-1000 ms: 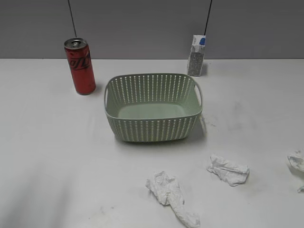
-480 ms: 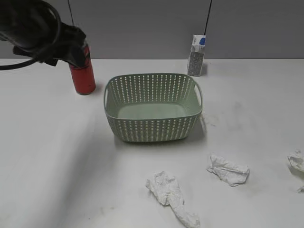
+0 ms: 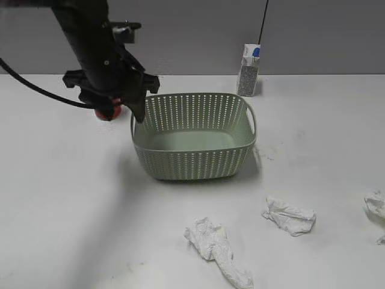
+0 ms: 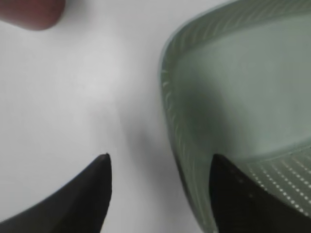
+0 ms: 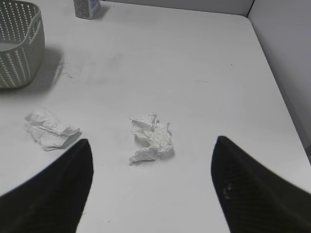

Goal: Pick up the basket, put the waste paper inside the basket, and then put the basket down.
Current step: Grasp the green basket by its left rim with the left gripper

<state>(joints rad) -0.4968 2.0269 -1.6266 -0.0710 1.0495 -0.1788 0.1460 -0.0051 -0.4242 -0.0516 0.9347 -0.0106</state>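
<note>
The pale green basket (image 3: 192, 164) stands upright and empty mid-table. My left gripper (image 3: 131, 108) is open and hangs at its left end. In the left wrist view (image 4: 160, 156) one finger is outside the rim (image 4: 167, 97) over the table and the other is over the inside. Three white waste paper wads lie in front: a long twisted one (image 3: 218, 248), one (image 3: 290, 215) to its right, one (image 3: 376, 206) at the right edge. My right gripper (image 5: 153, 140) is open and empty above a wad (image 5: 150, 136), with another wad (image 5: 48, 128) to its left.
A red can (image 3: 108, 112) stands just left of the basket, mostly hidden behind my left arm; it also shows in the left wrist view (image 4: 31, 12). A small white-grey carton (image 3: 249, 70) stands behind the basket. A wall edges the table on the right (image 5: 286, 58).
My left arm has come in from the upper left and dropped down and right to the basket's left rim, covering the can. The basket and paper have not moved.
</note>
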